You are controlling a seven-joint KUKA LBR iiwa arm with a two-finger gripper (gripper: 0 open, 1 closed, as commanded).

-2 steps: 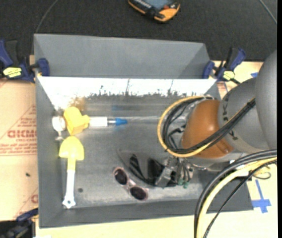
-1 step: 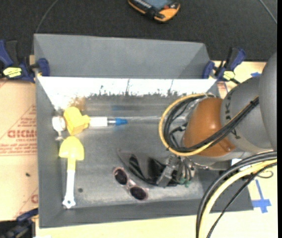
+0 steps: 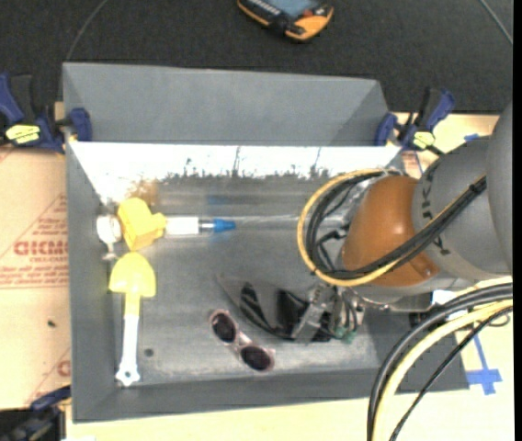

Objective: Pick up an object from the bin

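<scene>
Camera view: the arm's wrist, under its rounded orange cover [image 3: 380,232] looped with cables, hangs low over the grey metal bin [image 3: 224,99] toward the floor's 4 o'clock corner. The jaws sit beneath it, crowded by dark parts, so I cannot tell whether they are wide or narrow. A black glossy plastic object [image 3: 263,308], its kind unclear, lies at 9 o'clock of the jaws, just beside or touching them. Pink-framed dark-lensed sunglasses [image 3: 241,340] lie near at 8 o'clock. Well apart, on the bin's 9 o'clock side, lie a yellow plastic scoop with a white handle [image 3: 131,288] and a clear tube with a blue part [image 3: 208,226].
</scene>
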